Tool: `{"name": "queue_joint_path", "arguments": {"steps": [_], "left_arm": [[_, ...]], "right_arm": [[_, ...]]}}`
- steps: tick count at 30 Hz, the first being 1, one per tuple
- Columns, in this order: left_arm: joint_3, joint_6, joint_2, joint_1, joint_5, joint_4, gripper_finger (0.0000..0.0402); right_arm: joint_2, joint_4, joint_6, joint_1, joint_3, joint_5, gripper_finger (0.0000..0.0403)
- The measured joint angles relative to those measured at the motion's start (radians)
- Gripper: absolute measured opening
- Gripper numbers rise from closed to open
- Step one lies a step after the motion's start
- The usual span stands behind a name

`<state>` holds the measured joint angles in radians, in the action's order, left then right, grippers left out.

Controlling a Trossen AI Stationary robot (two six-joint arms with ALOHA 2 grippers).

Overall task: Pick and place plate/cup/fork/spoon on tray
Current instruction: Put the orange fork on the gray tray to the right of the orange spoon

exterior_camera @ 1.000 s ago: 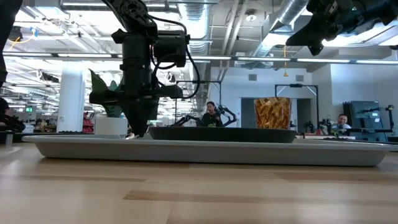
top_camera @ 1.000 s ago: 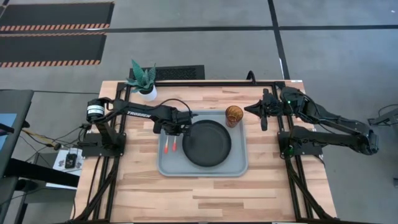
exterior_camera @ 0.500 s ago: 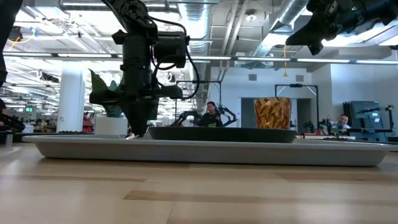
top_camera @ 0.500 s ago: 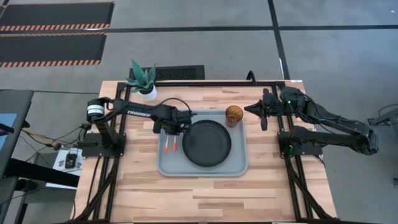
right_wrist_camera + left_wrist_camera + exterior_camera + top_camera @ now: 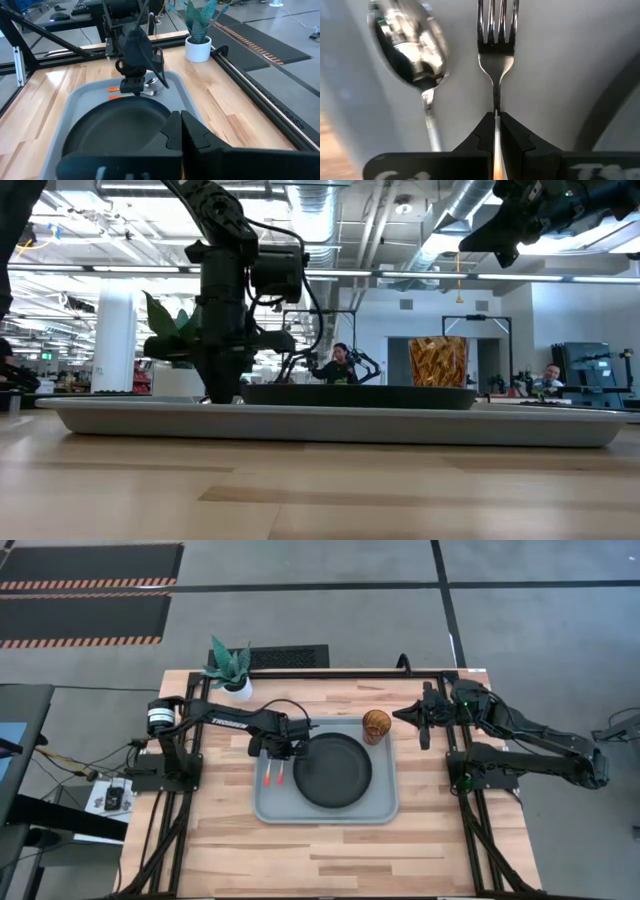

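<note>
The pale grey-blue tray [image 5: 268,808] lies mid-table and holds the black plate [image 5: 332,770], with the amber cup [image 5: 376,725] at its far right corner. The spoon [image 5: 412,50] and the fork [image 5: 496,45] lie side by side on the tray's left part, their red-orange handles [image 5: 274,778] pointing to the near edge. My left gripper [image 5: 283,747] stands over them, pointing down, shut on the fork. My right gripper [image 5: 424,718] is shut and empty, raised to the right of the cup. My left gripper pinches the fork's thin neck [image 5: 496,107] between its two fingers, just behind the pronged head where the silver meets the red-orange handle. The fingers come from above, pointing down, one on each side of the shaft. The fork lies flat on the tray floor beside the spoon.
A white pot with a green plant [image 5: 233,675] stands at the table's far left corner. Bare wood lies near the front edge [image 5: 330,860] and on both sides of the tray. People and other arms show in the room behind the table [image 5: 340,365].
My left arm has shifted a little toward the table's right, while its fingertips stay at the fork on the tray. The fork, spoon, plate and cup have kept their places.
</note>
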<state>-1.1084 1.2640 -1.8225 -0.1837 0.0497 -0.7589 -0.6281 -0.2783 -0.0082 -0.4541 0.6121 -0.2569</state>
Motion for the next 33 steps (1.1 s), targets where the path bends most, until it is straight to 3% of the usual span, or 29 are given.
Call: {"name": "queue_joint_path", "arguments": {"steps": [22, 33], "left_arm": [[-0.002, 0.032, -0.010, -0.007, 0.008, -0.010, 0.0000], [-0.001, 0.026, -0.012, -0.007, 0.021, -0.015, 0.0041]], "right_arm": [[0.001, 0.003, 0.001, 0.000, 0.000, -0.002, 0.0006], [0.001, 0.003, 0.001, 0.000, 0.000, -0.002, 0.0006]]}}
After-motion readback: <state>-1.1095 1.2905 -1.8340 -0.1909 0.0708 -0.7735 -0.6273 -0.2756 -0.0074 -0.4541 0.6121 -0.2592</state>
